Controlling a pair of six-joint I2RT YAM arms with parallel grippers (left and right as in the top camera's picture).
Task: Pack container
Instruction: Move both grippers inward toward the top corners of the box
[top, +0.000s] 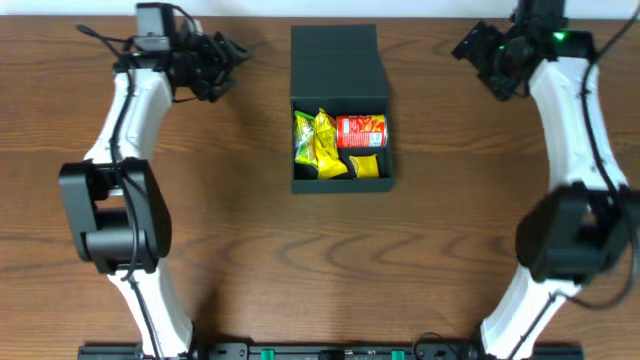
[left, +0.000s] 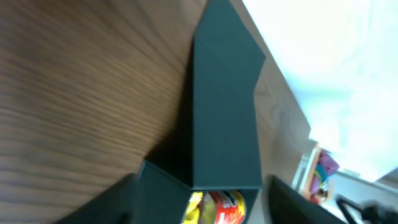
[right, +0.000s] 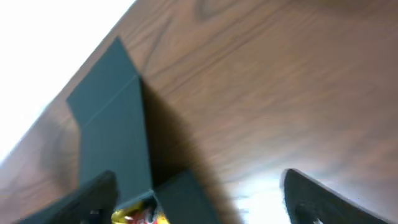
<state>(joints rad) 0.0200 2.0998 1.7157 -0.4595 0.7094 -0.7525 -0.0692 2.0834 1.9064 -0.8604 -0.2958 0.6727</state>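
The dark teal container (top: 343, 184) stands at the table's back centre, its hinged lid (top: 336, 62) folded back. Inside lie yellow-green snack packets (top: 316, 142), a red chip can (top: 361, 131) and a small yellow packet (top: 365, 166). My left gripper (top: 232, 55) hovers left of the lid, open and empty, apart from the box. My right gripper (top: 467, 46) hovers to the right, also open and empty. In the left wrist view the container (left: 225, 118) and the can (left: 227, 208) show beyond the left gripper (left: 204, 180). The right gripper (right: 199, 174) frames the container (right: 112, 124) in its own view.
Wooden table (top: 250, 230) stretches bare in front of the box. Both arm bases (top: 115, 215) (top: 570, 235) stand at the front left and right. The table's back edge runs just behind the lid and both grippers.
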